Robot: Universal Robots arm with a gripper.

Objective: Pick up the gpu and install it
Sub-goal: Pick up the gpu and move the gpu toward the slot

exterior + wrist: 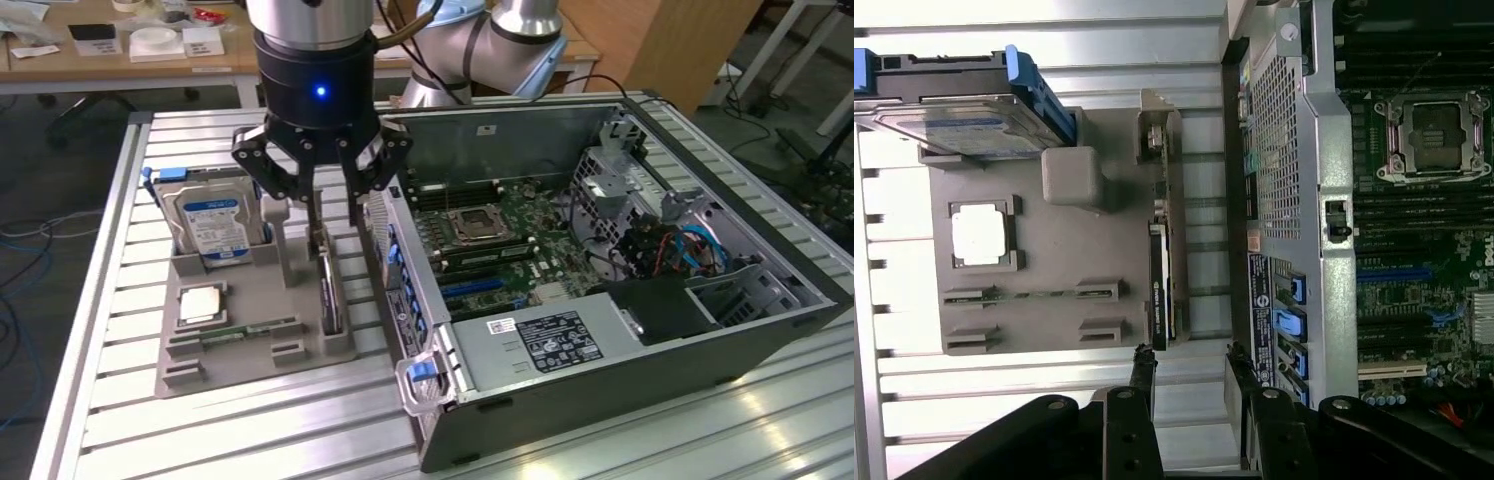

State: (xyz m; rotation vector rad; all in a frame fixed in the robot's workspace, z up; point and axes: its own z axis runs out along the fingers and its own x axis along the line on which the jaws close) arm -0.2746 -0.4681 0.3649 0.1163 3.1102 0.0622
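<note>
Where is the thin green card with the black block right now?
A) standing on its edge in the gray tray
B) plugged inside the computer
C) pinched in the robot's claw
A: the gpu stands on edge in the gray tray, under the open gripper.

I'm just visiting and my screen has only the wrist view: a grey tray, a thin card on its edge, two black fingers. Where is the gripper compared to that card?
Observer: In the exterior view the gripper hangs open over the gpu, which stands on edge in the grey tray; nothing is in its grasp.
Operator: Is the machine even switched on?
Observer: A blue light glows on the black body above the gripper.
Operator: What lies deeper in the computer case?
Observer: Blue cables run through the open case toward the exterior view's right.
</note>
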